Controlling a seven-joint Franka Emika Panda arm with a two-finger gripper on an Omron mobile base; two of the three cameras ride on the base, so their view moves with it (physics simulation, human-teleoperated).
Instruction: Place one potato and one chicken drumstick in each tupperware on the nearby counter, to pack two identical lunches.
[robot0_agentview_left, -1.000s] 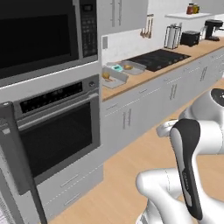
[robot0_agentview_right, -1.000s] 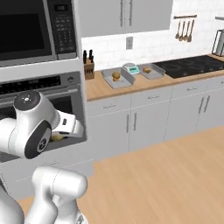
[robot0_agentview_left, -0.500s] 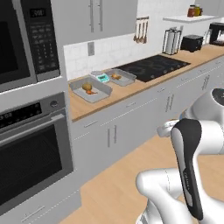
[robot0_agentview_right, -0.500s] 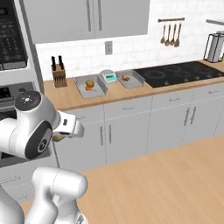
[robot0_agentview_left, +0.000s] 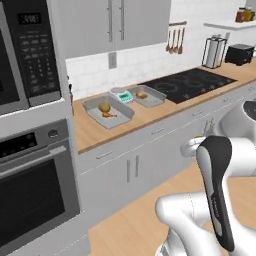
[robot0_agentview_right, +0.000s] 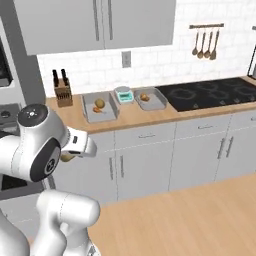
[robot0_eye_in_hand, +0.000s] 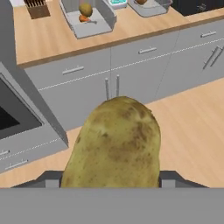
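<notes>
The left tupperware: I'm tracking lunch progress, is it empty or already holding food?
Holding food: the left tupperware contains a potato and an orange drumstick.

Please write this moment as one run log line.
phase: carry | pincer: shut on potato | tupperware: potato, drumstick | far tupperware: one item

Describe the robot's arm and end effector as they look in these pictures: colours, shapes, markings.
The arm is built of rounded glossy white shells, with a long black curved panel on one link in the left base view. In the right base view a bulbous white joint carries a round dark grey cap and a small grey disc on top. No cables show. The end effector shows dark grey finger parts in the hand view.
</notes>
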